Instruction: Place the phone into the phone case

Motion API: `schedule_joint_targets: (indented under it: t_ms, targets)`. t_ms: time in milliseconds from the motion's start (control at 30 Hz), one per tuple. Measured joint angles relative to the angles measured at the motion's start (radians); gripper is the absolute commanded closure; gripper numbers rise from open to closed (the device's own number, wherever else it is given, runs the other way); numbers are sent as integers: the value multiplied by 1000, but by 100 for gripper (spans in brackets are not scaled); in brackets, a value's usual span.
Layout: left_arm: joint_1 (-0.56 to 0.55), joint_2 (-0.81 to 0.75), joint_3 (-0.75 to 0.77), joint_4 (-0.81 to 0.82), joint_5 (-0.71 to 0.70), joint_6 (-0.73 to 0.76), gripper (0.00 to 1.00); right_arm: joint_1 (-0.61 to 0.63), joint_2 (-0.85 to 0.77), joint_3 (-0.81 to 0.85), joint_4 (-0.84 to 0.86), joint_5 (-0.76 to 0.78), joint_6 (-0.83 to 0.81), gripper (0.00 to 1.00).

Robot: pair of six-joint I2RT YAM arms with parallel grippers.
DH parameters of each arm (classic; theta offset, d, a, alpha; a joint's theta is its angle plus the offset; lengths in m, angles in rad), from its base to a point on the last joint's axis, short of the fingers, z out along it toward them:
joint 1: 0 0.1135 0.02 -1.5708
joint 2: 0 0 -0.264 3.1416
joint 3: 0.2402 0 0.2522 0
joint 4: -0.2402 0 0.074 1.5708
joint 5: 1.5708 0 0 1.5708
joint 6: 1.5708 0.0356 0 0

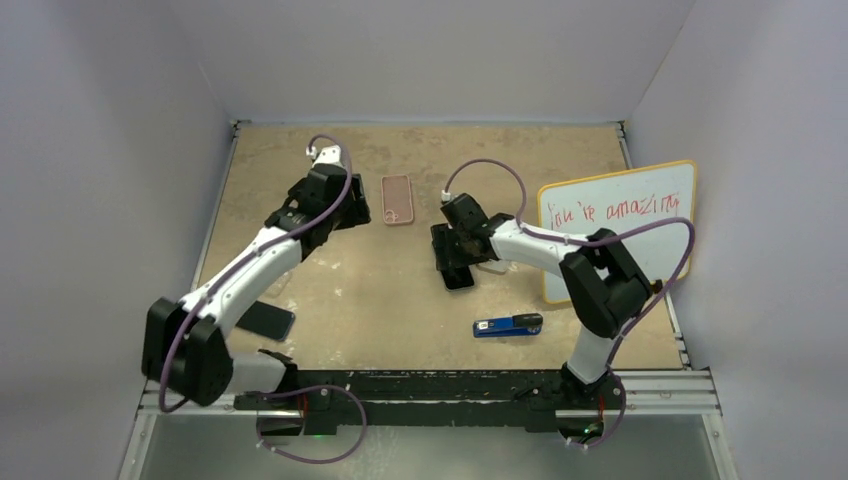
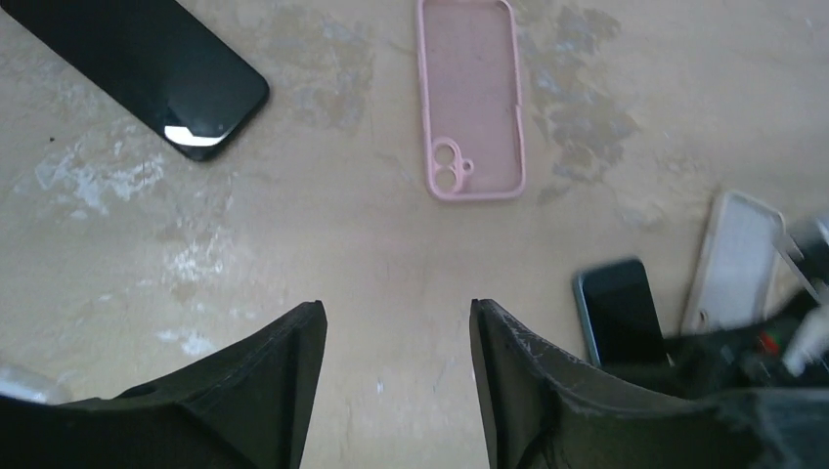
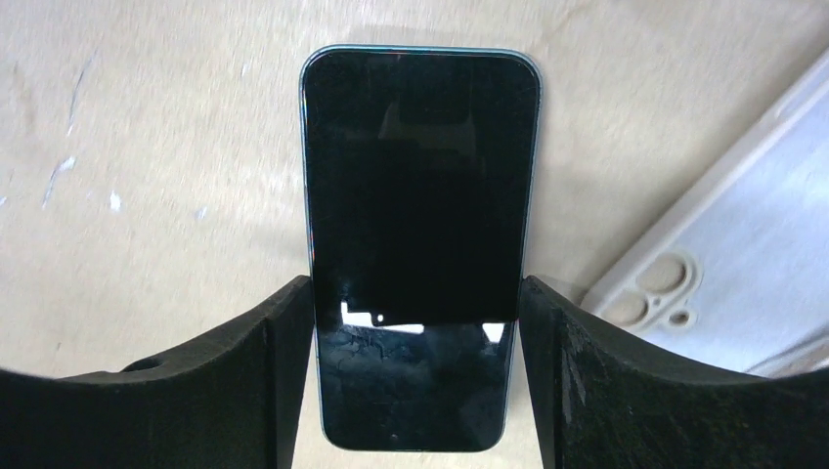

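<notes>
The phone (image 3: pixel 420 195) lies screen up on the bench (image 3: pixel 147 147), and my right hand (image 3: pixel 418 293) is closed on it, one finger against each long side. From above I can hardly see it, because that hand covers it. Just beside it lies a pale case (image 3: pixel 723 254) with its camera holes showing, cut off by the frame edge. The pink case (image 2: pixel 469 98) lies well apart, hollow side up. My left hand (image 2: pixel 396 311) stands wide over the bench, holding nothing. A second phone (image 2: pixel 147 68) is cropped at the corner. Only the overhead view shows the blue object (image 1: pixel 508 326) and the whiteboard (image 1: pixel 615 225).
</notes>
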Motion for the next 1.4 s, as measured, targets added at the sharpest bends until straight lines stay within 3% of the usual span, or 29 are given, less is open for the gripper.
schedule_joint_targets:
  t_ms: [167,367,567,900,1167,1400]
  targets:
    - [83,249,51,149,34,-25,51,2,-107,-88,10,-48,40,53]
    - [85,525,149,267,79,-46,55,1,-177,-136,33,-74,74,54]
    - [85,677,220,292,90,-55,58,7,-177,-152,46,-91,94,55]
    - [85,737,264,316,90,-56,70,22,-226,-167,59,-100,108,55]
    - [85,750,282,313,105,-52,100,26,-230,-175,66,-99,114,57]
    - [85,702,253,249,104,-48,100,26,-277,-216,74,-105,128,58]
